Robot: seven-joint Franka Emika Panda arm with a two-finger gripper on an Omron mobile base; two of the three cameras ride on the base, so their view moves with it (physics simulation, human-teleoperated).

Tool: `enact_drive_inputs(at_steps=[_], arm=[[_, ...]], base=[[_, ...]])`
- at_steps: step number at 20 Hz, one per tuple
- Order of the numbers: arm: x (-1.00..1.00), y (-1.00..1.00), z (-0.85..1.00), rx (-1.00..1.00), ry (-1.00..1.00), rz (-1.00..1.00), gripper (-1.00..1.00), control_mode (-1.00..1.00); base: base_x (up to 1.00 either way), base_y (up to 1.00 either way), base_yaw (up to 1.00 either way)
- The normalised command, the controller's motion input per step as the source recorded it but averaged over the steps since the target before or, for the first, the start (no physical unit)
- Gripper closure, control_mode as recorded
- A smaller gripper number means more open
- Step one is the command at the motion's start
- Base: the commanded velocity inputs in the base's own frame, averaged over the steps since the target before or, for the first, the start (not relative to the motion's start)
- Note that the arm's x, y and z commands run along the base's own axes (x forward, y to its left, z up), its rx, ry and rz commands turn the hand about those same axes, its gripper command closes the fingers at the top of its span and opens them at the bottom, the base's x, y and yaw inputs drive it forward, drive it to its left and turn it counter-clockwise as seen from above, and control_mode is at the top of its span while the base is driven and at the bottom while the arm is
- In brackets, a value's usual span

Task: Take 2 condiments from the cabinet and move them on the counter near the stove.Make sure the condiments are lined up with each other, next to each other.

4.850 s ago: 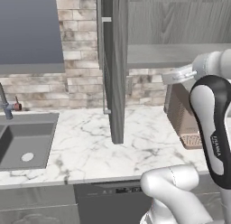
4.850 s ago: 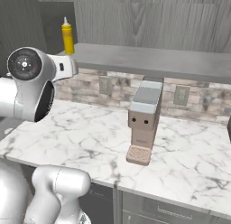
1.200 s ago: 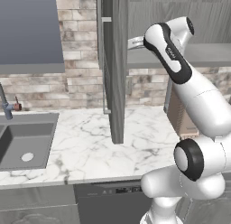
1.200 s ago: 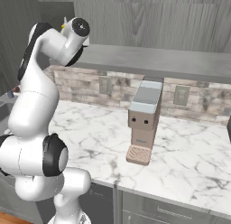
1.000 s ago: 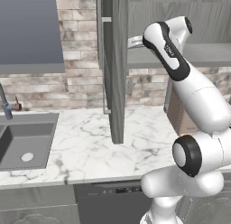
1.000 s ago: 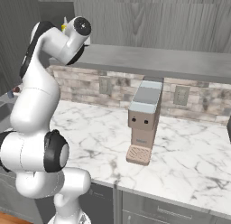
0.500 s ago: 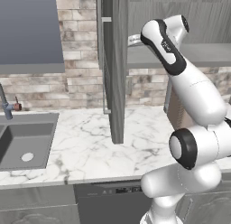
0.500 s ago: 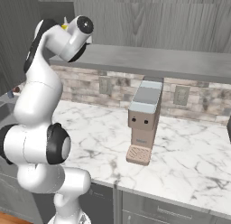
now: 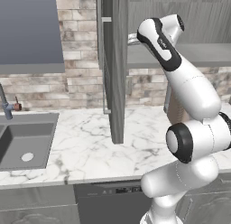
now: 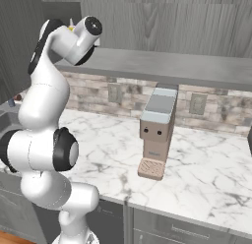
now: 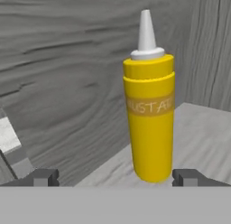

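Since the earliest pictures, the arm (image 9: 189, 96) has been swung and is now reached into the cabinet (image 9: 180, 20); over the last second it has hardly been moved. No shift of the counter (image 9: 90, 142), the sink (image 9: 22, 144) or the coffee machine (image 10: 157, 132) is seen, so the base has been kept in place.

Inside the cabinet, the yellow bottle (image 11: 150, 114) is stood upright on the shelf board (image 11: 198, 142), near the front edge. It is labelled as mustard and capped with a white nozzle.

The gripper (image 11: 115, 177) is held just before the bottle, its fingers (image 11: 43, 177) spread wide to either side of the bottle's base, with nothing gripped.
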Motion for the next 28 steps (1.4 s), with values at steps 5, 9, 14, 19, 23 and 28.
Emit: enact_drive_inputs(at_steps=[5, 9, 14, 19, 23, 28], arm=[[0.22, 0.0, 0.0, 0.0, 0.0, 0.01, -1.0, -1.0], [0.19, 0.02, 0.0, 0.0, 0.0, 0.01, -1.0, -1.0], [0.17, 0.04, 0.0, 0.0, 0.0, 0.01, -1.0, -1.0], [0.2, 0.0, 0.0, 0.0, 0.0, 0.01, -1.0, -1.0], [0.19, 0.0, 0.0, 0.0, 0.0, 0.0, -1.0, -1.0], [0.08, 0.01, 0.0, 0.0, 0.0, 0.0, -1.0, -1.0]], base=[[0.0, 0.0, 0.0], [0.0, 0.0, 0.0], [0.0, 0.0, 0.0], [0.0, 0.0, 0.0], [0.0, 0.0, 0.0], [0.0, 0.0, 0.0]])
